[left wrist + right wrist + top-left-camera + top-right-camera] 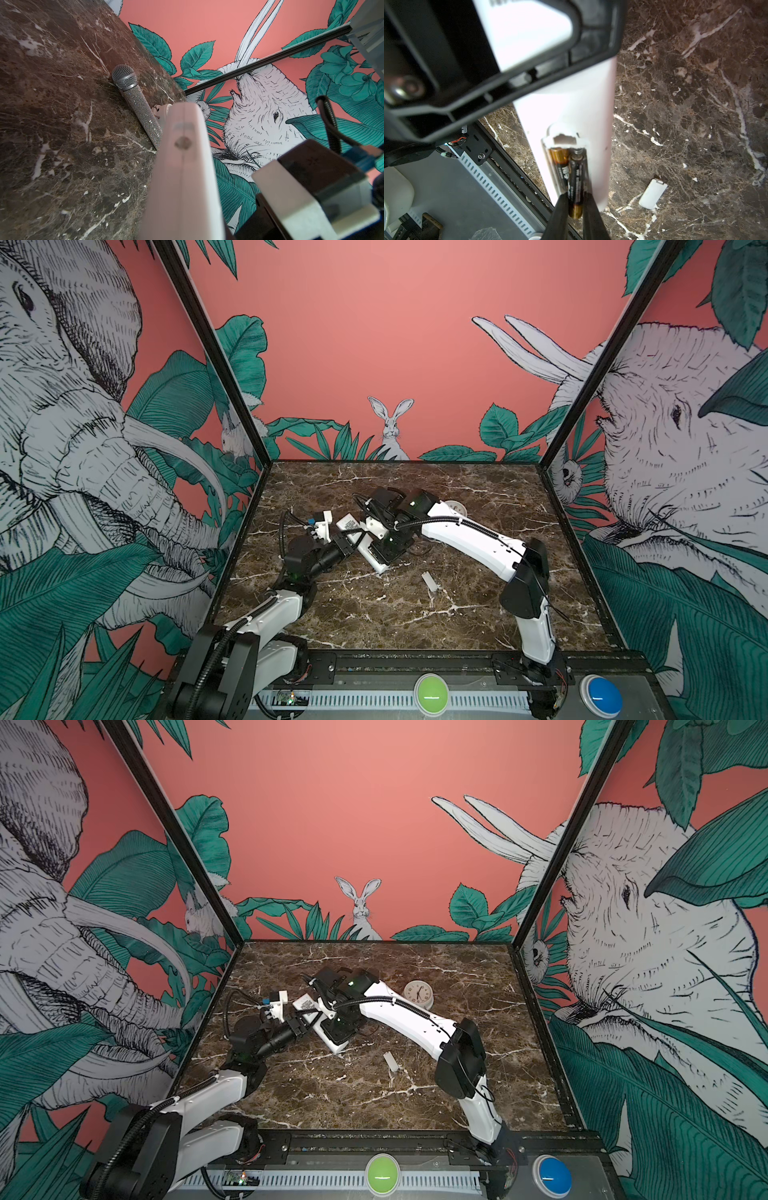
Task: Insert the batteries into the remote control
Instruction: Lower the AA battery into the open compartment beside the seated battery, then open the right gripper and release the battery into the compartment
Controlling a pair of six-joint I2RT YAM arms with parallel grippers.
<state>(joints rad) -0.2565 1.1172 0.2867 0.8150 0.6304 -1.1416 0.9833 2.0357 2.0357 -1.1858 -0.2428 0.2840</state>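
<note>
My right jaws [575, 196] pinch a small dark cylindrical battery with a gold end [576, 176]. Its far tip sits in the open bay and its gold near end tilts out. Beside it a second dark-and-gold battery [560, 164] lies seated. The white lettering on both is too blurred to read.

My left jaws [354, 540] hold the long slim white plastic remote control [581, 99] back-up, left of centre above the dark brown marble worktop [374, 614]. The black print on its label is illegible.

A small white plastic battery cover [653, 193] lies nearer the front edge. A round white clock [418, 994] stands toward the back edge. A glittery silver microphone with a grey mesh head [135, 104] has its tail hidden behind the remote.
</note>
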